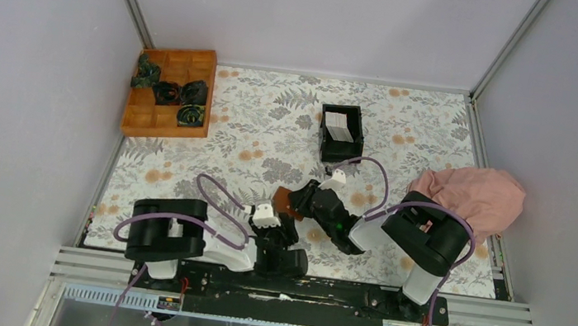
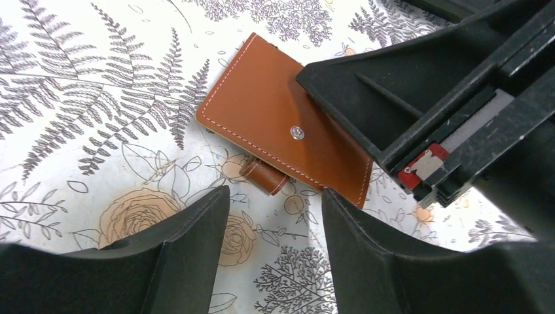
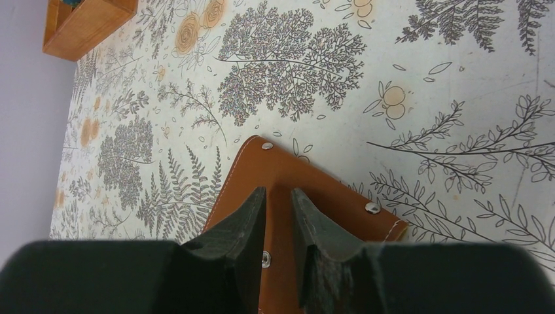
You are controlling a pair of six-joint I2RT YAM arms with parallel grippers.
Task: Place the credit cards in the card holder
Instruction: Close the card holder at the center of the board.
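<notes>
Right fingers [image 3: 245, 229], slightly parted, pin flat reddish-brown leather folding card holder [image 2: 262, 118] to floral surface [image 2: 98, 98] so open left fingers [image 2: 190, 242] can likely unfold it.

At mid-frame the reddish-brown card holder [image 1: 288, 201] lies on the floral table [image 1: 258, 118] between the left gripper [image 1: 275, 216] and the right gripper [image 1: 305, 200], with white credit cards [image 1: 339, 126] in a black box [image 1: 341, 152] above and an orange tray [image 1: 160, 119] at upper left.
</notes>
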